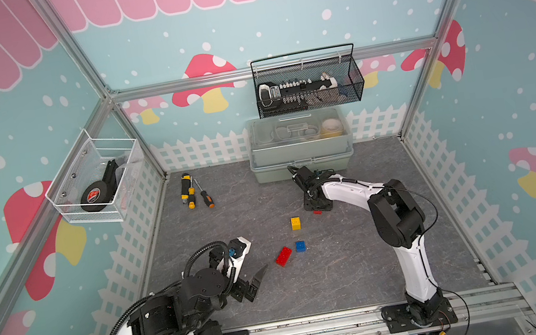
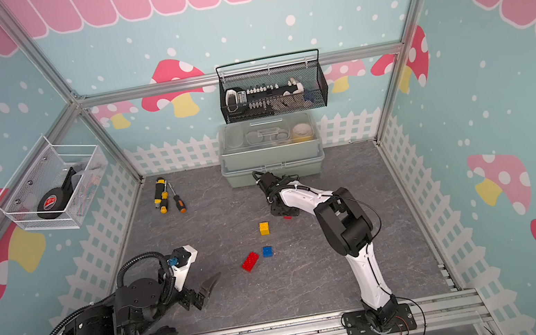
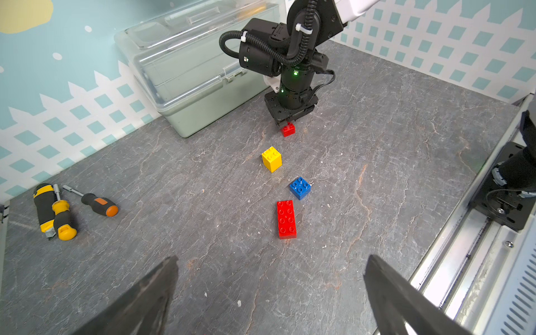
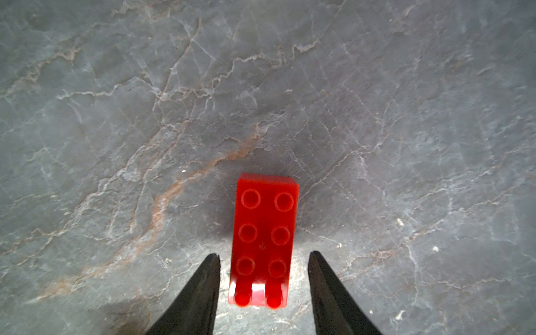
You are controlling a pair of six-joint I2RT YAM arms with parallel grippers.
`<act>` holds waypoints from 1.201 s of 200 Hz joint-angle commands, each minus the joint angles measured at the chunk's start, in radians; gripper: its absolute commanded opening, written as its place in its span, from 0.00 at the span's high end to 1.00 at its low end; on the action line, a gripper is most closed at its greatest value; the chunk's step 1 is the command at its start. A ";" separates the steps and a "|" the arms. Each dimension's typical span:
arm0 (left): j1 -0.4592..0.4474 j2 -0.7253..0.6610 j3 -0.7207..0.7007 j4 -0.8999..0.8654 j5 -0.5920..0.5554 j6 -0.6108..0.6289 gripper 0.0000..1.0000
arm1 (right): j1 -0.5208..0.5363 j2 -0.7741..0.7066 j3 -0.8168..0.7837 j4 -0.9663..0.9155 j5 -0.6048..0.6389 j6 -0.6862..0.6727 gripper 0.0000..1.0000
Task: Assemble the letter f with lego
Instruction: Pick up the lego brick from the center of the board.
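Toward the back of the bench [image 1: 348, 272], just in front of the clear-lidded toolbox [image 1: 301, 156], the right gripper [image 4: 264, 253] points straight down over the far red brick [image 4: 265, 232]. In the right wrist view its two fingers stand on either side of the brick's nearer end with a sliver of grey bench showing on each side, so the gripper is released and not yet pinching the brick, which lies flat with its studs up.

The other lego pieces lie singly near the middle of the bench. The yellow brick [image 1: 295, 223] sits nearest the far red one. The blue brick [image 1: 300, 246] is in front of it, and the near red brick [image 1: 284, 256] lies just beside the blue one on its left, not touching.

The left gripper [image 3: 272, 258] hangs spread wide and empty near the front left corner. Two screwdrivers [image 1: 196, 194] lie by the back left corner.
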 commanded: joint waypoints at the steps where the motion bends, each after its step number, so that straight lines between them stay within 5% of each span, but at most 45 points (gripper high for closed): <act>1: -0.005 -0.005 0.020 -0.020 0.003 0.022 0.01 | -0.007 0.012 -0.010 0.004 0.029 0.026 0.51; 181: -0.004 -0.005 0.020 -0.021 0.007 0.022 0.01 | -0.014 0.048 0.018 0.008 -0.014 -0.027 0.64; 240: -0.004 -0.005 0.020 -0.020 0.006 0.022 0.01 | -0.014 0.040 0.099 -0.093 -0.006 -0.294 0.71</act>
